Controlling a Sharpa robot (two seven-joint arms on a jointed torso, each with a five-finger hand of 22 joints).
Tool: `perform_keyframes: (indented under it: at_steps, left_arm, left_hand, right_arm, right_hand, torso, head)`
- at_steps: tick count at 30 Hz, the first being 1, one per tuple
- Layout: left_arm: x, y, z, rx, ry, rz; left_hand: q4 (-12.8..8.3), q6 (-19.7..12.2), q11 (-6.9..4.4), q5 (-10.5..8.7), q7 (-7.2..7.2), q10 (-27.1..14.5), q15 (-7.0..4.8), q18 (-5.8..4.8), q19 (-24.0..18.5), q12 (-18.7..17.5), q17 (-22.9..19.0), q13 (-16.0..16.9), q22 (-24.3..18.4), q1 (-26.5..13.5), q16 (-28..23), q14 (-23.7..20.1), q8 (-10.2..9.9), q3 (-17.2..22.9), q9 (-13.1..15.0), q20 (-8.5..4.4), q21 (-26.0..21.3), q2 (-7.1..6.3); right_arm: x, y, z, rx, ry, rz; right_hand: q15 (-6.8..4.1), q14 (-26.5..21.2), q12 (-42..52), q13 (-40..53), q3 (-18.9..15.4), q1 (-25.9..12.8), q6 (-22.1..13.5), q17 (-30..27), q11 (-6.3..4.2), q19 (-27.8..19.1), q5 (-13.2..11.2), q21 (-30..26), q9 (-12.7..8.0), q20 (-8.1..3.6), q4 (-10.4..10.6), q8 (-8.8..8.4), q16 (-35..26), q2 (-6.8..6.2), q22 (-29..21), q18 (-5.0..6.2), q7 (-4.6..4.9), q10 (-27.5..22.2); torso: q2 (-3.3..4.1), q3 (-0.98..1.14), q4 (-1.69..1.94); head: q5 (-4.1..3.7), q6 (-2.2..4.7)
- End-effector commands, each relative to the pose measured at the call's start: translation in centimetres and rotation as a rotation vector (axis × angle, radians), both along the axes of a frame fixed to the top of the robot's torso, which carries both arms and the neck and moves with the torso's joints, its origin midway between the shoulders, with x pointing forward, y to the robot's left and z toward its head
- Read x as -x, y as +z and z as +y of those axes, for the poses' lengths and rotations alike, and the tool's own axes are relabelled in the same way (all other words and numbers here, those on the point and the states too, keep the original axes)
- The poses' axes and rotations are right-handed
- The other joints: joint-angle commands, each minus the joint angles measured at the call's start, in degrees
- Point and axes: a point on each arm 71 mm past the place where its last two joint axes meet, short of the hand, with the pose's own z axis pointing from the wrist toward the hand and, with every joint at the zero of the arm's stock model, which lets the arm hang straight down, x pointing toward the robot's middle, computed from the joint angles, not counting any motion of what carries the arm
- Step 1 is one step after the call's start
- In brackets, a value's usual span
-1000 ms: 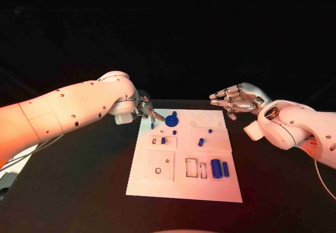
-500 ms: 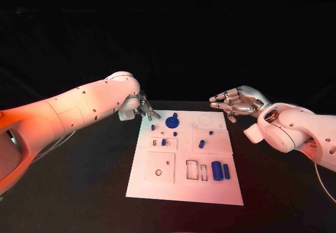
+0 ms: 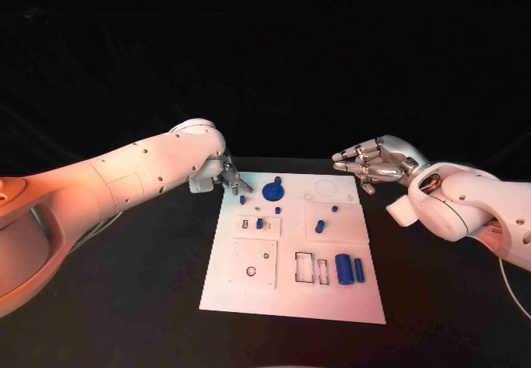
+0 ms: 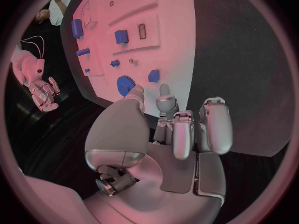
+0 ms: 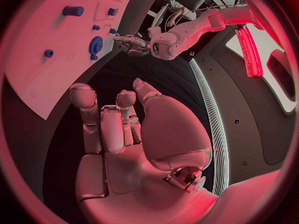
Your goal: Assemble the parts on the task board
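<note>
While the left hand (image 3: 227,175) hovered at the far left corner of the task board (image 3: 290,295), its fingers (image 4: 213,124) were partly curled and apart, and nothing was held between them; in the left wrist view the fingertips hung just over the board's edge, close to a blue gear (image 4: 124,85) and a small blue part (image 4: 153,75). In the head view that gear (image 3: 272,192) lay flat on the board's far end, with a small blue peg (image 3: 242,199) just beside it toward the left hand and another small blue piece (image 3: 277,209) just nearer the robot. The right hand (image 3: 376,162) was raised beyond the board's far right corner, well apart from the parts, its fingers (image 5: 112,127) loosely bent with gaps between them and empty.

Further out on the white board, a blue part (image 3: 259,223) stood in a small raised panel left of the middle, and a short blue cylinder (image 3: 320,226) lay on the panel to its right, with a tiny blue piece (image 3: 333,208) beyond it. Toward the near end, a thick blue cylinder (image 3: 343,268) and a slimmer blue bar (image 3: 357,267) lay side by side, just right of two rectangular slots (image 3: 303,265). The board rested on the black table (image 3: 122,307).
</note>
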Motion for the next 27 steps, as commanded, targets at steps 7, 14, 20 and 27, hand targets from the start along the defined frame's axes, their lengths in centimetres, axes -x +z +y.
perform_keyframes:
  at_steps: [7,14,20,27]
  left_arm:
    - [0.15,-0.40,-0.34,-0.014,-0.053,0.034]
    - [0.25,-0.64,-0.44,-0.011,-0.063,0.048]
    - [0.32,-0.91,-0.59,-0.009,-0.070,0.057]
    - [0.35,-1.15,-0.74,-0.004,-0.071,0.057]
  left_hand:
    - [-0.3,0.8,-0.24,-0.28,-0.35,0.5,-0.14,0.22,1.8,0.4,15.1,0.1,6.2,0.8,0.1,6.0,0.8,-0.5,0.0,-0.09,0.6,0.93]
    - [-0.4,1.0,-0.36,-0.26,-0.49,0.7,-0.25,0.14,1.9,0.7,15.1,0.2,6.5,1.7,0.1,6.0,1.1,-0.6,0.1,-0.20,0.9,1.28]
    - [-0.5,1.1,-0.46,-0.24,-0.58,0.7,-0.33,0.08,2.0,0.8,15.1,0.2,6.7,2.6,0.1,6.0,1.3,-0.7,0.1,-0.28,1.1,1.58]
    - [-0.6,1.1,-0.51,-0.20,-0.63,0.8,-0.38,0.03,2.1,0.9,15.1,0.2,6.9,3.3,0.1,6.0,1.4,-0.7,0.1,-0.34,1.3,1.96]
  right_arm:
    - [0.06,-0.05,0.21,0.010,0.012,-0.003]
    - [0.06,-0.05,0.26,0.009,0.014,-0.003]
    - [0.07,-0.05,0.29,0.009,0.015,-0.003]
    - [0.08,-0.05,0.30,0.009,0.016,-0.003]
  right_hand:
    - [-0.18,2.3,-0.2,0.0,0.0,-0.4,-0.4,0.1,-0.06,-0.2,0.3,-0.2,0.0,-0.09,0.4,-0.32,-0.2,-0.02,0.0,1.17,-0.17,-0.4]
    - [-0.19,2.3,-0.2,0.0,0.1,-0.3,-0.4,0.1,-0.07,-0.1,0.4,-0.2,0.0,-0.09,0.3,-0.31,-0.2,-0.02,0.1,1.17,-0.17,-0.4]
    - [-0.19,2.3,-0.2,0.0,0.1,-0.3,-0.4,0.1,-0.07,-0.1,0.4,-0.2,0.0,-0.09,0.3,-0.31,-0.2,-0.02,0.1,1.17,-0.17,-0.4]
    - [-0.19,2.3,-0.2,0.0,0.1,-0.3,-0.4,0.0,-0.07,-0.1,0.4,-0.2,0.0,-0.10,0.3,-0.31,-0.2,-0.01,0.0,1.17,-0.17,-0.4]
  torso:
    - [-0.11,0.06,0.02]
    - [-0.07,0.06,0.01]
    - [-0.05,0.08,-0.03]
    - [-0.05,0.06,-0.02]
  head:
    - [0.19,-0.08]
    - [0.22,-0.05]
    - [0.27,-0.14]
    - [0.19,-0.29]
